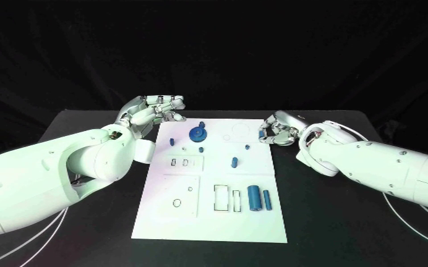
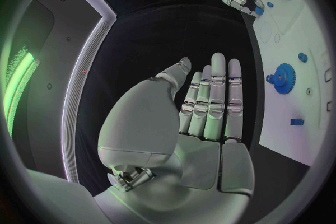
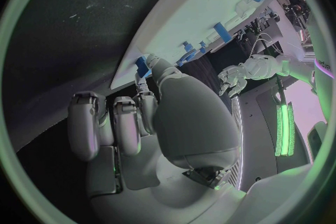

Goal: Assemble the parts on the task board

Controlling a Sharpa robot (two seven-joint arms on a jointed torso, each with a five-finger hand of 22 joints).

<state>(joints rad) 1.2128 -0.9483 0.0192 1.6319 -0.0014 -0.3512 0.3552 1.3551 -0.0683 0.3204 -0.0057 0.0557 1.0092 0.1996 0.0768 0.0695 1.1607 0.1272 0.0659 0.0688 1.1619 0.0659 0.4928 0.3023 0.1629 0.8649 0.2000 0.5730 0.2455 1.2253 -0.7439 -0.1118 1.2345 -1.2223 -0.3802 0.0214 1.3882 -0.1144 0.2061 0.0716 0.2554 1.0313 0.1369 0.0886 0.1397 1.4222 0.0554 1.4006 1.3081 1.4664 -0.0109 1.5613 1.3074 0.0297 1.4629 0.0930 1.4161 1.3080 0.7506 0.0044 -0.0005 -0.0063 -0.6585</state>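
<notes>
Left hand [image 1: 159, 109] hovers off board's upper left corner, fingers partly curled and close together, holding nothing. White task board [image 1: 179, 217] lies mid tabletop [image 1: 89, 242], blue gear [image 1: 197, 133] near top. Right hand [image 1: 278, 132] at board's right edge pinches small blue part [image 3: 143, 65].

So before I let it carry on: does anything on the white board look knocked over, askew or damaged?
Nothing stands out. The board lies flat, the blue gear and cylinders rest on it, and the right hand pinches a small blue part at its far edge.
</notes>
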